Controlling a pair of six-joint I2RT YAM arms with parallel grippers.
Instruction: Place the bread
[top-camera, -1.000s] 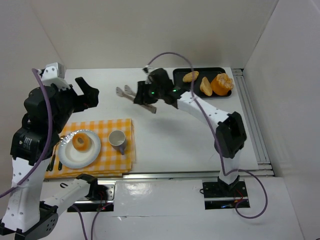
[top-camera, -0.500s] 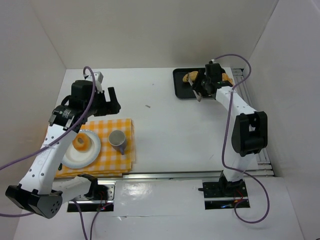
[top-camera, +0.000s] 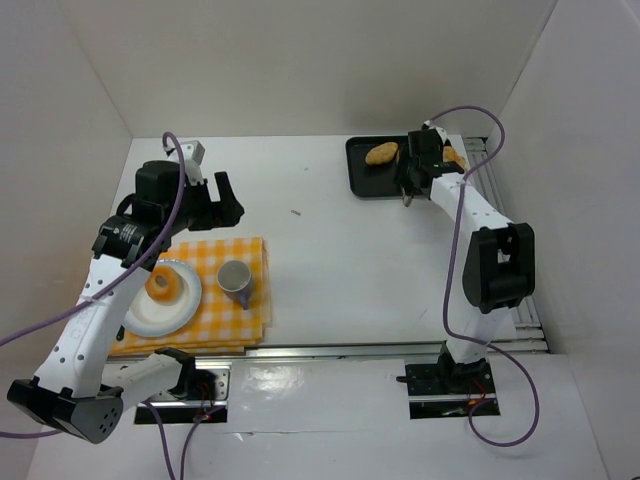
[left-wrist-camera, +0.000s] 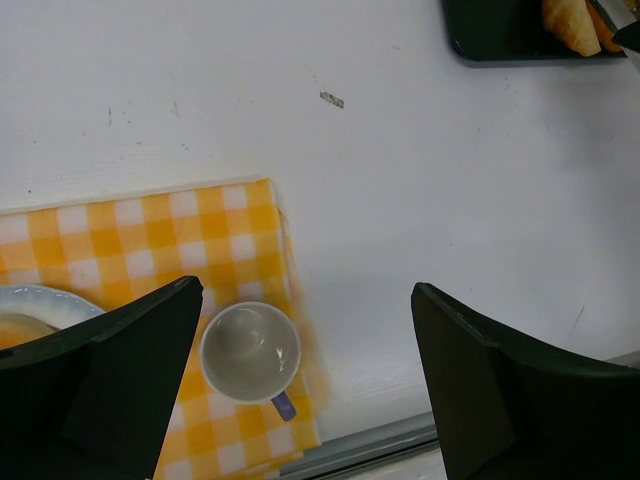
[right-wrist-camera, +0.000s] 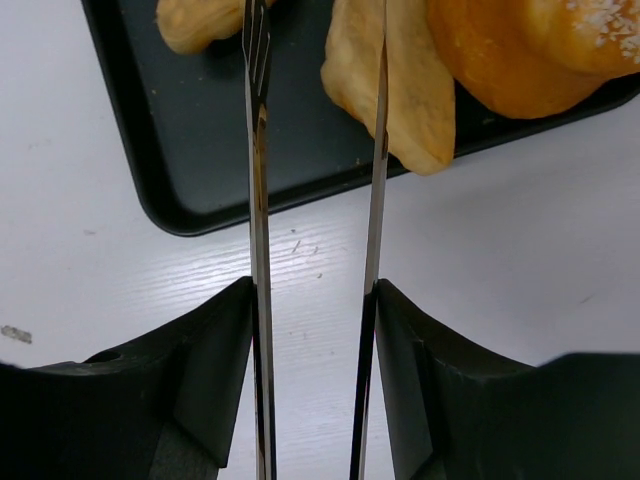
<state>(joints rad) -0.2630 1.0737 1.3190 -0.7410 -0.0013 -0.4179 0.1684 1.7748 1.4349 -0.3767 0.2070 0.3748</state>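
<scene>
While the right gripper hangs over the near edge of the black tray, its fingers clasp a pair of tongs, blades apart and nothing pinched between them. One blade crosses the bread, which lies on the tray just beside a round bun. Over on the other side, the left gripper is spread wide and empty above the checked cloth, with the cup standing on the cloth right below.
</scene>
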